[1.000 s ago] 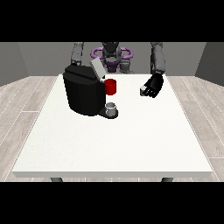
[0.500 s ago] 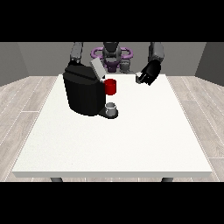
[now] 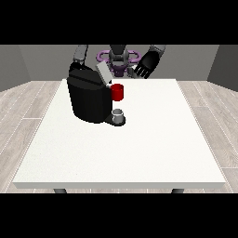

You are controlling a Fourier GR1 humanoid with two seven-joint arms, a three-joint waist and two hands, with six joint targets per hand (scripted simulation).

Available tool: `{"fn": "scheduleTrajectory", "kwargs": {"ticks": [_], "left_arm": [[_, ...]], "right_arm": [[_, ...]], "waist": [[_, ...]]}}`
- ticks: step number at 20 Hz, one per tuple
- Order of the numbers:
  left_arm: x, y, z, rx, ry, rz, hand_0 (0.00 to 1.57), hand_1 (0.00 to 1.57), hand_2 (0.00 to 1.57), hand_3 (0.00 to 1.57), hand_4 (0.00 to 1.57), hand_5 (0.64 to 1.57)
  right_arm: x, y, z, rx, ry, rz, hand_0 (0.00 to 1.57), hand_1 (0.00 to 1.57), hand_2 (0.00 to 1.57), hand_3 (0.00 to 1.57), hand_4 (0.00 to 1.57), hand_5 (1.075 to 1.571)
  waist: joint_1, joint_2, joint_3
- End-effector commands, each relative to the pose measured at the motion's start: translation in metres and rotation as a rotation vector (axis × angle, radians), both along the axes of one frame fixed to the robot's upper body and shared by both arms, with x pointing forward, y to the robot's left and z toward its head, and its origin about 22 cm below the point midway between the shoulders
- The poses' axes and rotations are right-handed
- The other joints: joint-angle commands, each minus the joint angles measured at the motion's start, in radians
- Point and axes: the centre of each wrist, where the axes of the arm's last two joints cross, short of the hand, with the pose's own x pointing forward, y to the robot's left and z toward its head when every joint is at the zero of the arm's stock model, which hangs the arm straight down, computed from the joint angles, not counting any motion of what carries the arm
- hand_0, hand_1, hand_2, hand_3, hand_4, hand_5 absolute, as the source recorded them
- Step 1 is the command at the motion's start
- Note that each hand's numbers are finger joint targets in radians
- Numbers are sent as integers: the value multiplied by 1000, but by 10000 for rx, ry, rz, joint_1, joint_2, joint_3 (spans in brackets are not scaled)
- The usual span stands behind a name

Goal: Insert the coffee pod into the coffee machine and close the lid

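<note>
With the hand at the view's right (image 3: 147,64) raised and spread, the robot should bring the coffee pod to the coffee machine and insert it.

torso: grey, purple rings | arms: grey | hand (image 3: 145,65): black, view's right

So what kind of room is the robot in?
Hard to say for sure; it looks like a plain test room. There is only a big white table carrying a black coffee machine, with grey walls and a pale plank floor around it.
</note>
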Motion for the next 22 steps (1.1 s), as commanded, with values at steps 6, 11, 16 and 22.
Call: {"fn": "scheduleTrajectory", "kwargs": {"ticks": [6, 11, 16, 22], "left_arm": [[20, -20, 90, -1077, -699, 434, 1202, 1202, 1240, 1256, 491, 1571], [23, -1, 132, -981, -1403, 902, 1174, 1174, 1254, 1266, 479, 1571], [24, -4, 143, -762, -1756, 1073, 1222, 1222, 1288, 1238, 475, 1571], [25, 5, 155, -841, -2177, 1083, 1223, 1223, 1288, 1245, 491, 1571]], "right_arm": [[20, -18, 25, 101, -719, -72, 0, 0, 0, 0, 0, 1571], [26, -5, 43, 28, -1491, 49, 0, 0, 0, 0, 269, 1571], [40, -9, 67, 103, -1805, -21, 0, 0, 0, 0, 0, 1571], [38, 3, 69, -7, -2021, 338, 0, 0, 0, 0, 100, 1571]], "waist": [[-520, 590, 1], [-1116, 1229, 0], [-1275, 1783, 0], [-1565, 2286, -1]]}}
